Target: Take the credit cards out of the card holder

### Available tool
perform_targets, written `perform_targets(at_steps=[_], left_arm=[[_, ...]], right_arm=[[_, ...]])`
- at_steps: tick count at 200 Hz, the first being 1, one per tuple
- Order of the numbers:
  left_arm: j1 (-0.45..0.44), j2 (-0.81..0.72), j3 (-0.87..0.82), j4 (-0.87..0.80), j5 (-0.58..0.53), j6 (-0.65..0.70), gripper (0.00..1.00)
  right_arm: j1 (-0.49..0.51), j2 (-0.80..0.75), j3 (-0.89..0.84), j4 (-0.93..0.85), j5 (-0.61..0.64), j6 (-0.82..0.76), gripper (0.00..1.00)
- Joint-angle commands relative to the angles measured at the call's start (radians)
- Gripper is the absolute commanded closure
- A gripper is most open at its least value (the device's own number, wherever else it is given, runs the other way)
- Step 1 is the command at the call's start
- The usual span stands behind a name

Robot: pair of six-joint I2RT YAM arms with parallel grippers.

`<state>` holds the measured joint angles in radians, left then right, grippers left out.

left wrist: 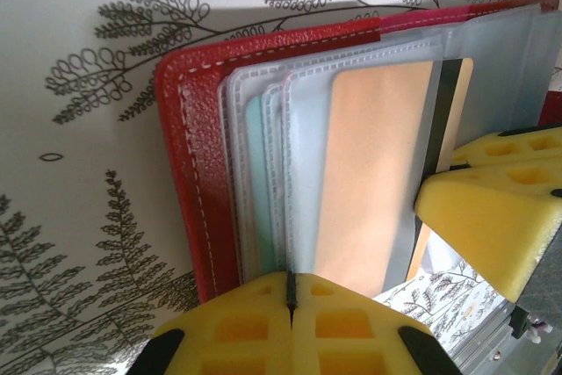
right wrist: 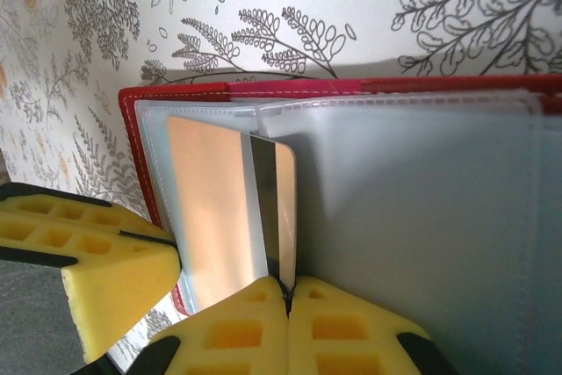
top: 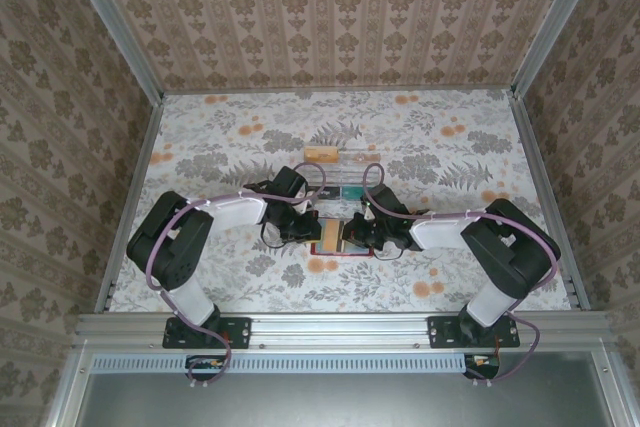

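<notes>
The red card holder [left wrist: 189, 173] lies open on the flowered table, its clear sleeves fanned out. My left gripper [left wrist: 291, 283] is shut on the lower edge of one clear sleeve. A tan credit card [right wrist: 215, 208] with a dark stripe sits in the top sleeve, its striped end sticking out. My right gripper [right wrist: 287, 285] is shut on that bare end. A pale teal card [left wrist: 255, 173] shows in a deeper sleeve. From above, the left gripper [top: 312, 230] and right gripper [top: 352, 235] meet over the card holder [top: 345, 255]. Each wrist view catches the other gripper's yellow fingers [left wrist: 492, 217] [right wrist: 88, 261].
A clear plastic compartment tray [top: 350, 162] stands just beyond the card holder, with a tan piece [top: 320, 154] at its left end. Patterned walls on metal posts close the table in on three sides.
</notes>
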<state>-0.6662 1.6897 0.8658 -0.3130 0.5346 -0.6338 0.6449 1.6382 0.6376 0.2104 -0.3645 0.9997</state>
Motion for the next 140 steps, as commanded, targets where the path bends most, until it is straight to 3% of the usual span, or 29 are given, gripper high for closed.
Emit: perform_targets(at_steps=[1,140], left_arm=[[-0.003,0.021,0.002,-0.053,-0.033,0.017,1.0],[-0.002,0.019,0.0,-0.054,-0.036,0.019,1.0]], right_arm=[[-0.005,-0.001,-0.001,-0.07,0.025,-0.017,0.94],[-0.097,-0.188,-0.147,-0.142,0.014,-0.065,0.91]])
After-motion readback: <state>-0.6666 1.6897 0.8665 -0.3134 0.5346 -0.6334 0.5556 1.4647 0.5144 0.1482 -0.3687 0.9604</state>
